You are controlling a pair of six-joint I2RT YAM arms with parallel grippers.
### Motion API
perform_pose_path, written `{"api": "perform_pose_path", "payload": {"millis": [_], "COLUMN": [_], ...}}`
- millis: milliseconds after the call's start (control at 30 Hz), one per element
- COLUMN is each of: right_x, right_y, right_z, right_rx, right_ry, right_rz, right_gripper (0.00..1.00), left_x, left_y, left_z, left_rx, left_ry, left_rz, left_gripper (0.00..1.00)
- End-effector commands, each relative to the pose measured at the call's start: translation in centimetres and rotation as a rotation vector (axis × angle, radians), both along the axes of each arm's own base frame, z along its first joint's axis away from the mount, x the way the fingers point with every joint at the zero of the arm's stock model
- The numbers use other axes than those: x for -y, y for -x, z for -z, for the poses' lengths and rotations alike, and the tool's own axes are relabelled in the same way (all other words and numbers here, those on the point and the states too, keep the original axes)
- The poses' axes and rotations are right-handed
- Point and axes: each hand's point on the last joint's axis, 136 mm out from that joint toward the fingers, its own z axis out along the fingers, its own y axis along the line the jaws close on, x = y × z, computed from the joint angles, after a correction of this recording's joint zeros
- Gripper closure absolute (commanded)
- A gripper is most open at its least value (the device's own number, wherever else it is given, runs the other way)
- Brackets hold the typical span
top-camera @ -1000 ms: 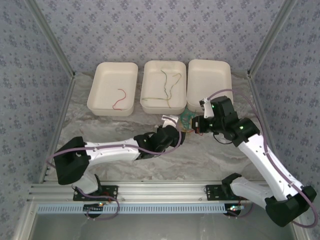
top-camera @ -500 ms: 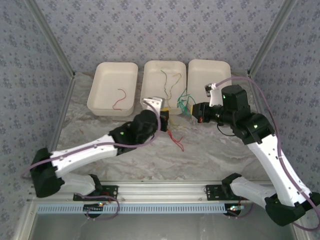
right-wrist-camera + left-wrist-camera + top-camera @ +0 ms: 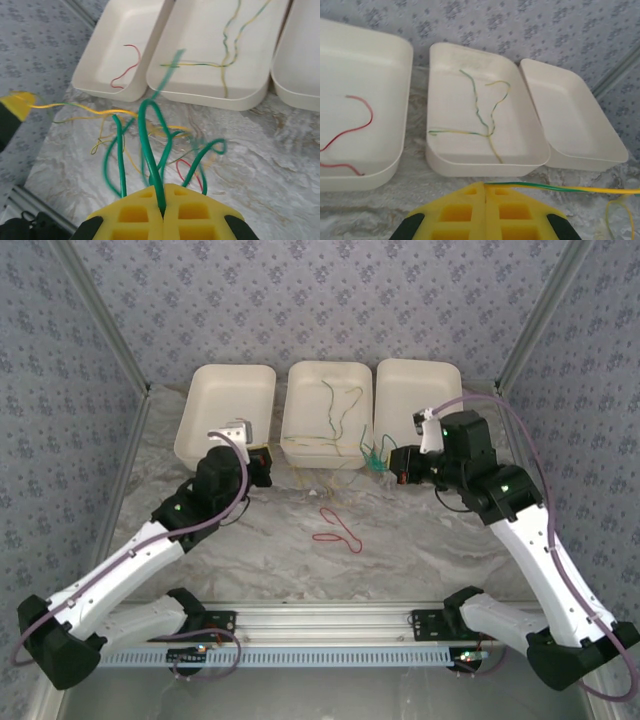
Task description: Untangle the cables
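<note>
On marbled table (image 3: 400, 550), three cream plastic trays (image 3: 330, 364) along far edge, for sorted wires. Clamped tight: left gripper (image 3: 485, 190) on thin yellow-green wire (image 3: 560, 188), right gripper (image 3: 162, 205) on looped green wire (image 3: 145, 142); held apart, probably to draw the knot between open. Loose mid-table: red wire loop (image 3: 337, 531).

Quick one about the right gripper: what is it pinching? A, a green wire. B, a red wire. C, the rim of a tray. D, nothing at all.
A: in the right wrist view the right gripper is shut on a green wire, which rises from the seam between its closed jaws and loops above the table.
</note>
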Motion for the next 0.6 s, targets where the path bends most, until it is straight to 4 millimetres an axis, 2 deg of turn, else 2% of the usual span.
{"api": "perform_pose_path", "payload": {"millis": [0,67,200,300,367,567], "right_x": [2.2,3.1,3.6,4.0,4.8,8.6], "right_y": [-0.1,-0.2,-0.1,0.4,0.5,0.5], "right_z": [0.9,0.6,0.3,0.1,-0.2,-0.1], "right_rx": [0.001,0.016,0.028,0.026,0.031,0.026], "right_ry": [0.050,0.047,0.049,0.050,0.052,0.071], "right_rz": [0.078,0.113,0.122,0.119,0.145,0.318], "right_gripper": [1.00,1.00,1.00,1.00,1.00,1.00], "left_x": [-3.6,-5.3,-6.4,-8.2,-8.9,-9.8], "left_y": [0.2,0.4,0.7,0.9,1.1,1.6], "left_z": [1.0,2.1,4.3,6.4,7.5,8.8], "left_rx": [-0.079,-0.124,-0.191,-0.259,-0.291,-0.331], "left_ry": [0.025,0.033,0.032,0.009,0.030,0.015], "left_rz": [-0.104,-0.153,-0.179,-0.252,-0.265,-0.308], "left_gripper": [1.00,1.00,1.00,1.00,1.00,1.00]}}
